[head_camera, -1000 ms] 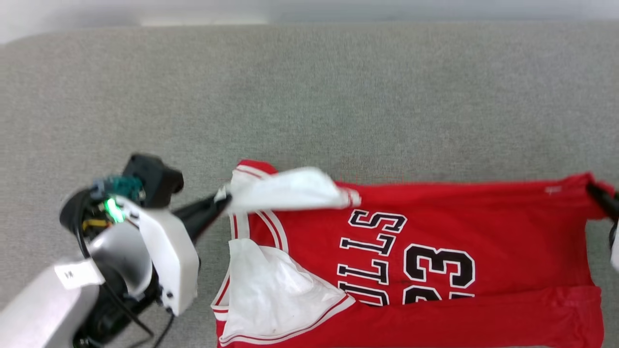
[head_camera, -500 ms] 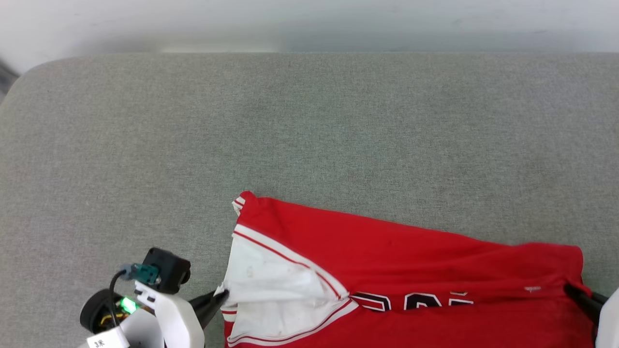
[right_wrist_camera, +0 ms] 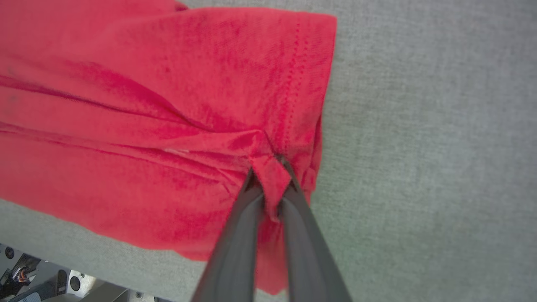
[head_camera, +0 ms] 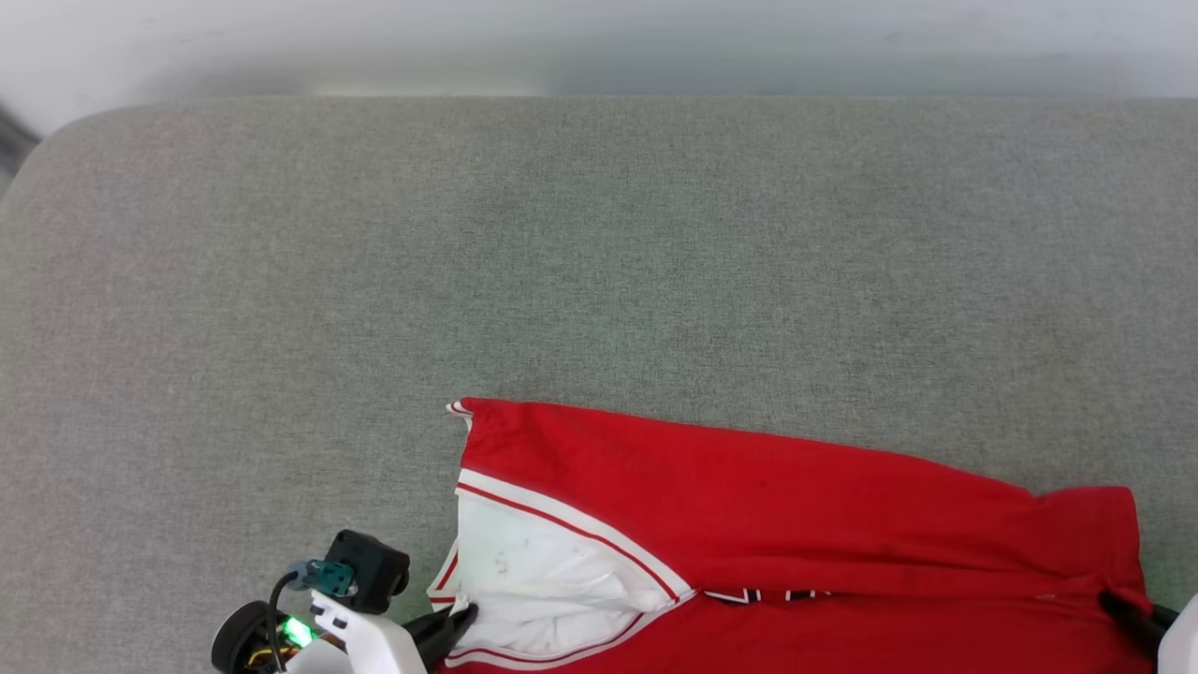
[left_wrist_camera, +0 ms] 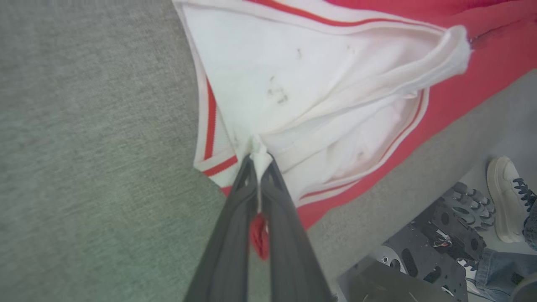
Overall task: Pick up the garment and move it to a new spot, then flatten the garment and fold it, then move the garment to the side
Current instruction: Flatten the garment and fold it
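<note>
Garment (head_camera: pixel 796 524), red soft jersey with white trim (head_camera: pixel 543 562), lay at the near edge of the grey cloth surface (head_camera: pixel 562 262), newly doubled over its lettering (head_camera: pixel 763 594), so one fold seemed made, while left tool (left_wrist_camera: pixel 260 160) and right tool (right_wrist_camera: pixel 270 176) each pinched one end.

grey fabric surface (head_camera: pixel 599 234), garment (head_camera: pixel 749 487) on it

Place: you're working in a robot test lab.
Surface: a wide grey felt-covered padded tabletop (head_camera: pixel 599 234) lies under your left gripper (left_wrist_camera: pixel 259 157), with a plain white wall (head_camera: pixel 599 47) beyond.
Floor: to the right of that gripper, past the table edge, are a dark metal machine base with cogged wheels (left_wrist_camera: pixel 423 247) and a person's white lace-up sneaker (left_wrist_camera: pixel 503 197).
</note>
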